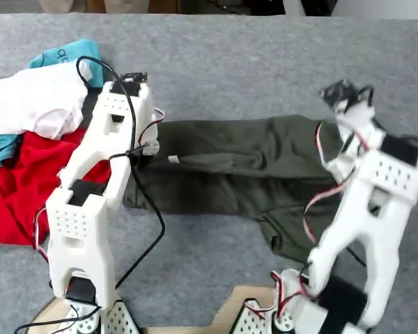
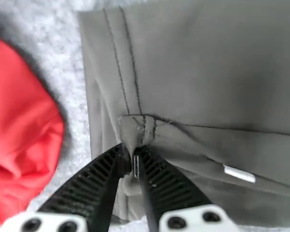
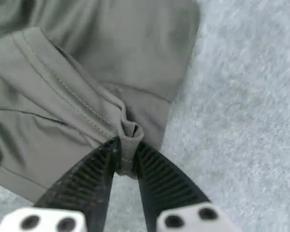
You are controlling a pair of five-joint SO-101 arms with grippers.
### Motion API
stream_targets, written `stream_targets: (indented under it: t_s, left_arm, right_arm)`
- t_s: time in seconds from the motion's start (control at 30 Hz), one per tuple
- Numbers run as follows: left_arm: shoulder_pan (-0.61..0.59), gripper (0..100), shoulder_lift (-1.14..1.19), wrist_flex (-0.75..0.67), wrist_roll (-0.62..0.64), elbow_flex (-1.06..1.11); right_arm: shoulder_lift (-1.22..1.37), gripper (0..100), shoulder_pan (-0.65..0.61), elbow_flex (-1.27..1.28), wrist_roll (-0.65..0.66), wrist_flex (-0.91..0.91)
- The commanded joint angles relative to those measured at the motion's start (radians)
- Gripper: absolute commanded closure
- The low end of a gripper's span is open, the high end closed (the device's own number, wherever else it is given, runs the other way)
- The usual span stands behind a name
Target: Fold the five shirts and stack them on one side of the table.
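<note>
Olive-green woven-fabric shirt spread lengthwise across middle of grey felt-covered bench, partly folded, one end bunched toward near edge beside right arm. Small white label on shirt surface near end closest to left arm.

Left fingers: closed almost fully, pinching raised fold of olive-green shirt at stitched seam junction close to hem edge. Thin sliver of cloth between ribbed black pads. White label just beside pinch point. Grey bench alongside hem.

Right fingers: closed almost fully on puckered hem fold at opposite end of olive-green shirt. Cloth gathered into narrow ridge between pads. Grey bench surface beside shirt edge.

Bright red soft-knit shirt crumpled at left side of bench in high view, just beside olive-green shirt, partly under left arm. Rounded red fold near left fingers, apart from them. Rumpled white shirt on top of red shirt. Teal shirt partly under white shirt at far corner of heap, second teal patch at heap's outer edge. Black cable looped from left arm across bench and over edge of olive-green shirt.
</note>
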Motion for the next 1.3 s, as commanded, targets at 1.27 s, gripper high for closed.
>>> stream_targets:
  t_s: [1.27]
  left_arm:
    - [-0.084, 98, -0.064, 0.106, -0.766, 0.097]
  right_arm:
    - [-0.302, 99.4, 0.278, 0.564, 0.31, -0.178]
